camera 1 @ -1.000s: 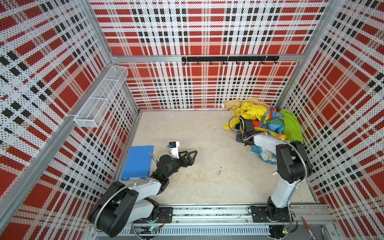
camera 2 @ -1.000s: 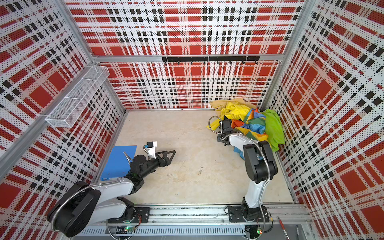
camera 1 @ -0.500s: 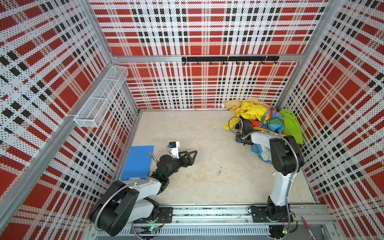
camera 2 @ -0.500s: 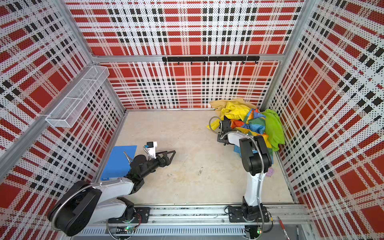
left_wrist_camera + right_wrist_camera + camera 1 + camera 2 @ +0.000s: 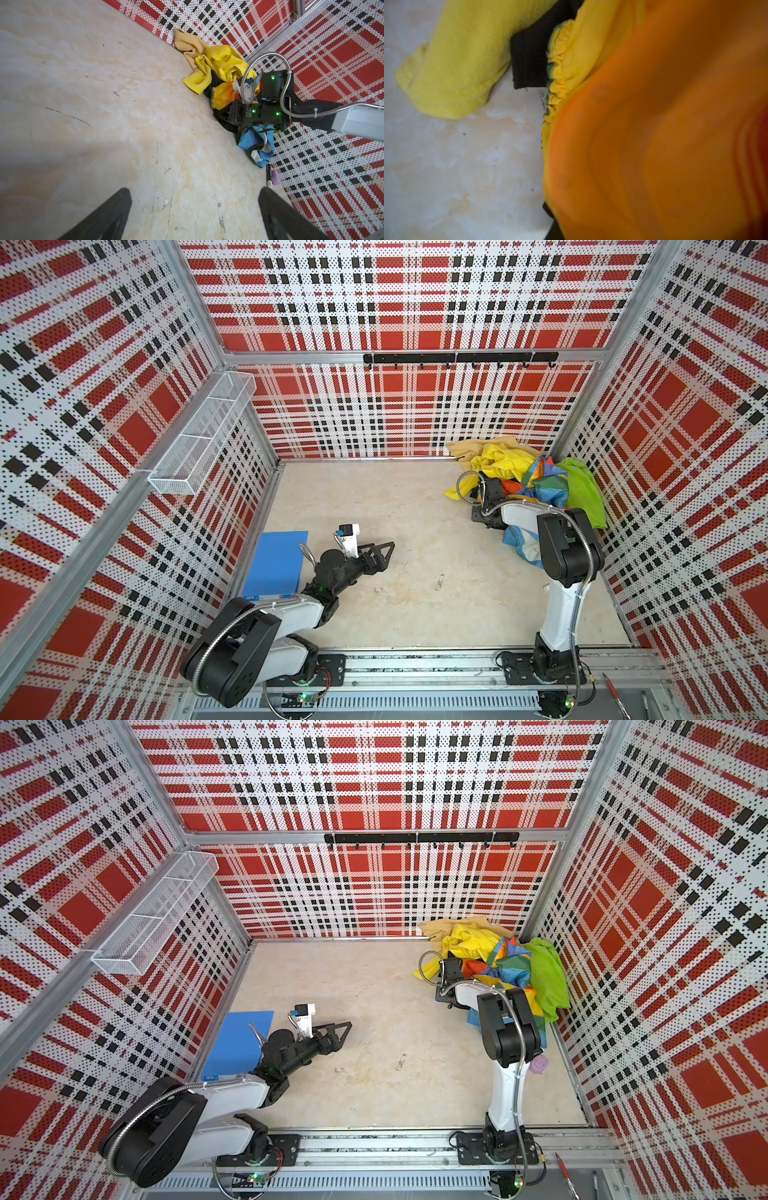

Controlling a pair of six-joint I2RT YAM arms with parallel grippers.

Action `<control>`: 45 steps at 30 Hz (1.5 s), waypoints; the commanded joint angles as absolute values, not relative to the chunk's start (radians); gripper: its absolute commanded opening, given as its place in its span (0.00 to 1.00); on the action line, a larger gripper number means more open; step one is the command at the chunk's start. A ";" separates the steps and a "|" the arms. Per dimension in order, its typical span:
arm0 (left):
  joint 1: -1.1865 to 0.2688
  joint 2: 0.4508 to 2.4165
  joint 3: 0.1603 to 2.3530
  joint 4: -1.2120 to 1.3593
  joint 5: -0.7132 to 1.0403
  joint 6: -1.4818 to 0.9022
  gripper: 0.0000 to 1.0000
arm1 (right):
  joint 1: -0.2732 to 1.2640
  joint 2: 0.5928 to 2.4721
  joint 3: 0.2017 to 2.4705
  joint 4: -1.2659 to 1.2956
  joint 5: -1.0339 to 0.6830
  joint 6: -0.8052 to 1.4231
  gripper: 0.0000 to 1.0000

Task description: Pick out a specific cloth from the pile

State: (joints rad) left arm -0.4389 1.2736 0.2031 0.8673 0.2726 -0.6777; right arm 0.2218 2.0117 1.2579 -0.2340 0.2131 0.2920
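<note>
Black cloth: The black cloth [image 5: 529, 58] is in the pile [image 5: 519, 472], low down at the edge next to the bare tabletop [image 5: 395, 497]. Only a small flap pokes out.
Its neighbours: The flap lies between the yellow cloth [image 5: 452, 62] and the frilly hem of the rainbow cloth [image 5: 560, 68]. Both lie partly on top of it, so most of it is hidden.
Pile: It is heaped in the far right corner, touching the walls. The tan cloth [image 5: 187, 41] and the yellow cloth are at the back. The rainbow cloth is in the middle, and the green cloth [image 5: 582, 489] is by the right wall.
Right claw: The right claw [image 5: 221, 114] is down low at the near edge of the pile, right by the black flap. It is pressed together. I cannot tell if it has caught any black cloth. It is dark against dark there, and orange cloth fills most of its wrist view.
Why so low: I think it goes in low because the black cloth is under the bright ones.
Left claw: The left claw [image 5: 194, 189] is spread wide and holds nothing. It is over bare tabletop, well apart from the pile, and points toward it. I think it is keeping out of the way.
Blue board: The blue board [image 5: 276, 564] lies flat by the left wall, beside the left arm.
Watch out: A pull may drag the rainbow cloth along too.
</note>
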 commanded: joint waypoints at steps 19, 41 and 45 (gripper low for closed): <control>-0.429 1.315 0.228 0.948 0.291 -0.710 0.99 | 0.217 1.787 1.248 -0.247 0.204 0.258 0.00; -0.421 1.310 0.213 0.963 0.297 -0.715 0.99 | 0.213 1.827 1.153 -0.261 0.155 0.309 0.39; -0.421 1.315 0.213 0.968 0.299 -0.715 0.99 | 0.201 1.843 1.125 -0.262 0.193 0.328 0.37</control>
State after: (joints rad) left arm -0.4259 1.3140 0.2047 0.9249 0.2859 -0.7124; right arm 0.2127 1.8519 1.1397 -0.2844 0.1493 0.3042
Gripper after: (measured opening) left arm 0.993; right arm 0.374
